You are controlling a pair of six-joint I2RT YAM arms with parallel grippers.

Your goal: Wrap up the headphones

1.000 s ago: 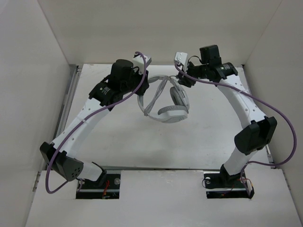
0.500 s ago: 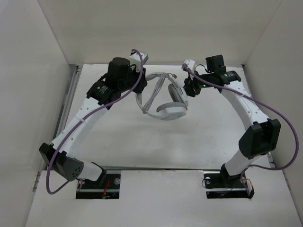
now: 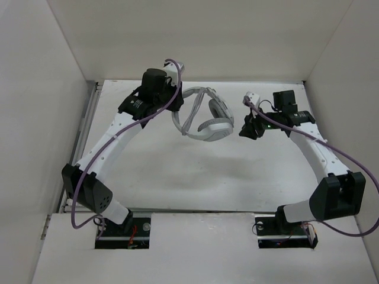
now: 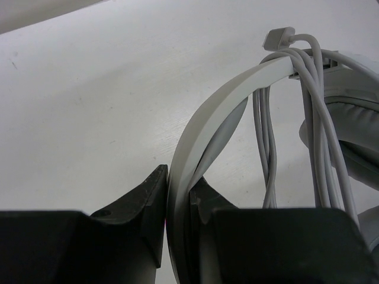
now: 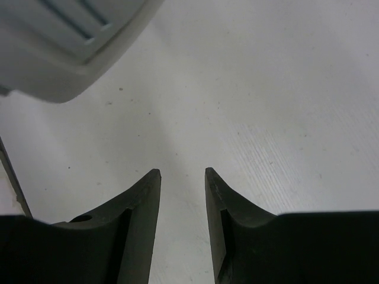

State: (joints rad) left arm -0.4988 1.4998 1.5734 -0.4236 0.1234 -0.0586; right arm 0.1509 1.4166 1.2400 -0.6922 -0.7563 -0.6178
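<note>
The left gripper [image 4: 177, 186] was clamped on the headband [image 4: 220, 97] of the headphones [image 3: 207, 118], its two fingers pressed against the flat faces of the thin white band, at its crest, away from the earcups. From that grip the headphones appeared to hang above the table [image 3: 177, 171], toward its far middle, with the earcups [image 3: 214, 126] dangling on the side toward the other arm. The grey cable [image 4: 317, 112] lay looped several times around the headphones near the earcups, strands stretched across from one side of the band to the other, and the plug [image 4: 278, 40] stuck out loose at the top. The right gripper [image 5: 182, 174] held nothing: its fingers stood a narrow gap apart with bare table between them, near the headphones but not touching. The set looked light, the band stiff yet springy, the cushions soft, and the cable limp and smooth, so the loops would likely slip off if the band tipped. The band seemed the sound place to hold, and the free end by the plug the place to pinch.
</note>
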